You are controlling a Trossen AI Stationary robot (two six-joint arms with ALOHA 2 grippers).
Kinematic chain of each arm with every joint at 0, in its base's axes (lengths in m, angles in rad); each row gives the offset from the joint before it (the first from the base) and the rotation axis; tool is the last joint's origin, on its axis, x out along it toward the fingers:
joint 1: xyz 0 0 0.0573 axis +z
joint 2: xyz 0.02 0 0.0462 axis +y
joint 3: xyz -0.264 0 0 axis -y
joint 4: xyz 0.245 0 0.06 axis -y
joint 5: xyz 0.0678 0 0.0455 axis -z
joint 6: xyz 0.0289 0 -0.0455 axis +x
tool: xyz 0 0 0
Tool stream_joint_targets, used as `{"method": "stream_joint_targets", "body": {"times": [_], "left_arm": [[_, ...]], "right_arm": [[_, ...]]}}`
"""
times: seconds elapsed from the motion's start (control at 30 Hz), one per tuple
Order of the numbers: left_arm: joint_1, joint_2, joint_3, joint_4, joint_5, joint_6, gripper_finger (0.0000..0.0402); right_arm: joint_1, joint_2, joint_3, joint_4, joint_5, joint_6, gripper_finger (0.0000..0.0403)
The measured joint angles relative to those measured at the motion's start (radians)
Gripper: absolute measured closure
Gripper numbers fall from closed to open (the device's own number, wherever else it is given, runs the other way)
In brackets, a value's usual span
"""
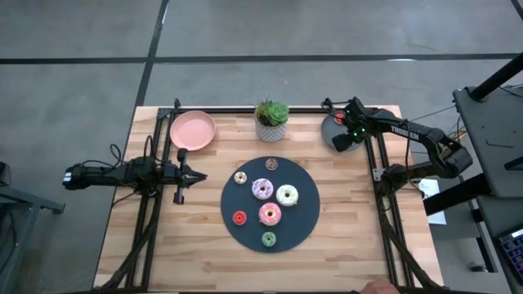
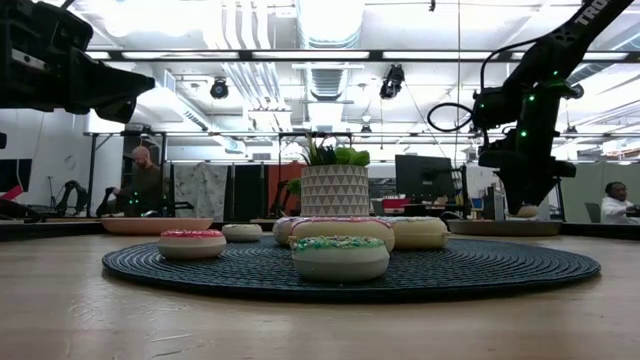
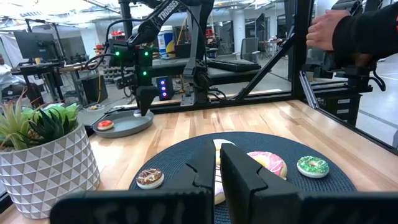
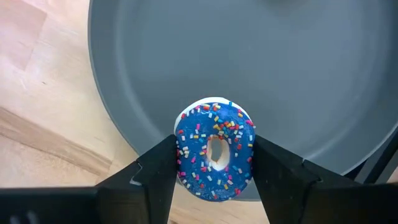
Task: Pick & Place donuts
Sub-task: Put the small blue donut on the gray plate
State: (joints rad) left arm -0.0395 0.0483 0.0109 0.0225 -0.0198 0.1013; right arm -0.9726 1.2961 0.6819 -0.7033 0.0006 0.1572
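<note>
Behind the counter [image 1: 196, 245] an open workshop stretched out, with desks, monitors and people sitting far back. On the counter lay a dark round mat [image 1: 306, 224] with seven donuts: pink [image 1: 270, 214], purple-white [image 1: 262, 189], white [image 1: 287, 195], red [image 1: 239, 218], green [image 1: 269, 239], cream [image 1: 240, 177] and brown [image 1: 271, 164]. A potted plant [image 1: 271, 122] stood at the far edge, with a pink plate [image 1: 193, 130] to its left and a grey plate [image 4: 298, 74] to its right.

The right arm reached from the right side toward the far right corner, its wrist bent so that the right gripper [image 4: 215, 163] pointed down over the grey plate. Its fingers [image 4: 158, 168] held a blue donut [image 4: 215, 152] with sprinkles upright between them, above the plate's near rim. A small red donut [image 3: 106, 124] lay on that plate.

The left arm lay stretched nearly level above the left side of the counter, pointing toward the mat. The left gripper [image 1: 186, 174] was closed and held nothing.
</note>
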Motion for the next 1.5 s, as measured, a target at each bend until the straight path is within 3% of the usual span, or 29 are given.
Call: {"method": "stream_joint_targets", "body": {"times": [0.8,1.3,1.5], "left_arm": [[0.0,0.0,0.0,0.0,0.0,0.0,0.0402],[0.0,0.0,0.0,0.0,0.0,0.0,0.0402],[0.0,0.0,0.0,0.0,0.0,0.0,0.0402]], "right_arm": [[0.03,-0.055,0.028,-0.073,-0.008,0.036,0.022],[0.045,-0.195,0.029,-0.102,-0.005,0.068,0.022],[0.039,-0.211,0.029,-0.202,-0.005,0.08,0.022]]}}
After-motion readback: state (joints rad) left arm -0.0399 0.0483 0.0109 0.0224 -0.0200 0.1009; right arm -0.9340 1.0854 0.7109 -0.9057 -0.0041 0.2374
